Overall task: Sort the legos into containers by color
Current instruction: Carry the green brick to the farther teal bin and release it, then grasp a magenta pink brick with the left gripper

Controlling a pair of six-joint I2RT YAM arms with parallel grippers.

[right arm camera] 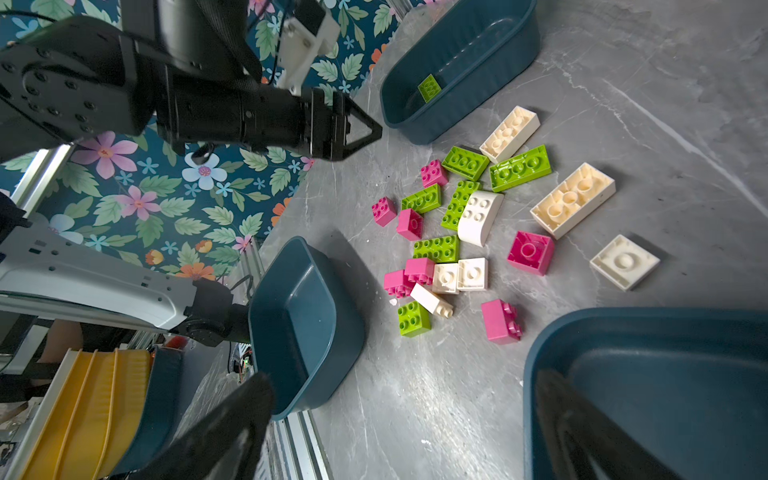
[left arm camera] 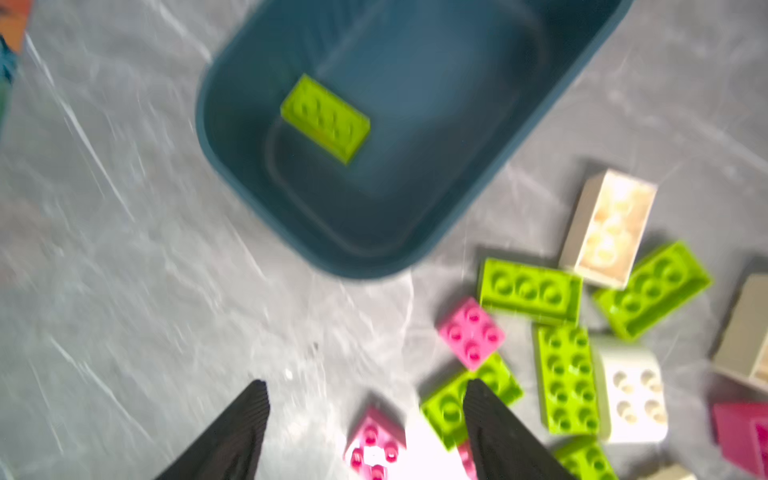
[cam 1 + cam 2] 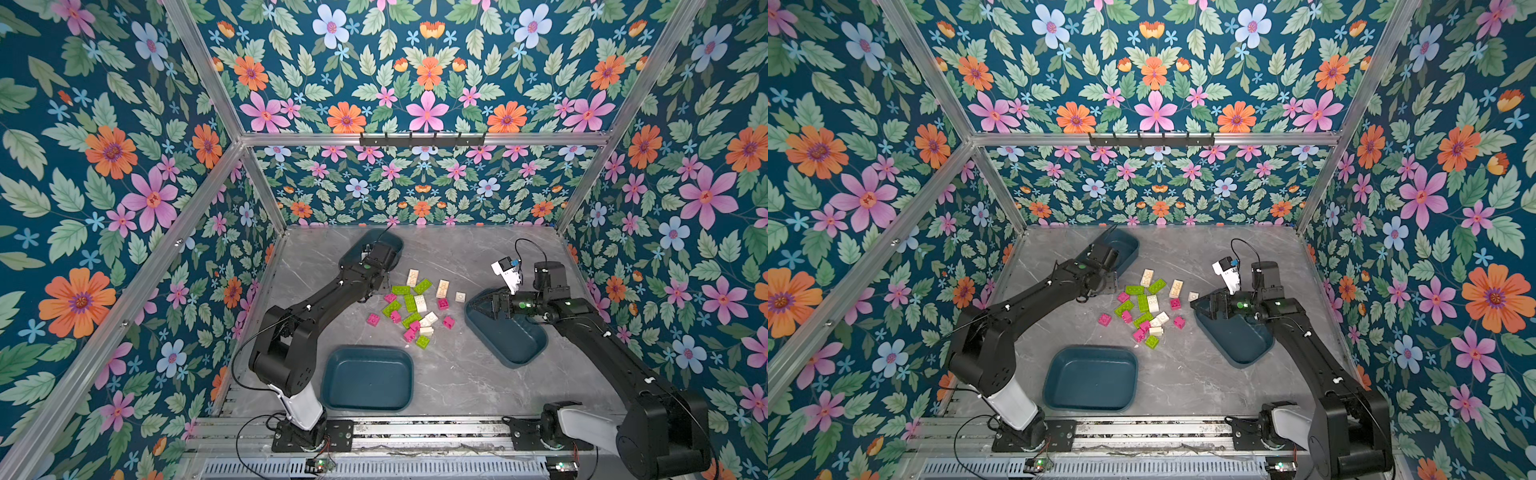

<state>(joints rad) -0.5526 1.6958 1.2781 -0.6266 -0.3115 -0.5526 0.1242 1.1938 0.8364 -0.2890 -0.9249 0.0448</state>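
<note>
Left hand (image 2: 365, 386) has its two black fingers (image 2: 232, 432) spread apart with no brick between them, low over the grey marbled desk (image 2: 124, 249), between the far bin (image 2: 232, 166) and the edge of the brick pile. Right hand (image 1: 403, 376) is spread wide too and carries no load; it hangs over the end of the right bin (image 1: 540, 353) that is nearest the pile

Three dark teal bins stand on the desk. In both top views the far bin sits at the back left, partly under the left arm. The near bin (image 3: 328, 382) is at the front middle and the right bin is on the right. One long lime green brick (image 2: 325, 118) lies studs up in the far bin, the only brick seen in any bin

Twenty bricks lie loose on the desk between the three bins:
- Six lime green bricks (image 1: 436, 248), two of the long ones hollow side up.
- Seven pink bricks (image 1: 530, 252), all short.
- Seven cream bricks (image 1: 572, 199). Two long ones lie hollow side up and one has a rounded top (image 1: 480, 217). A square one (image 1: 624, 261) lies a little apart from the rest, toward the right bin.

With the brick in the bin that makes twenty-one in all, seven of each colour
</note>
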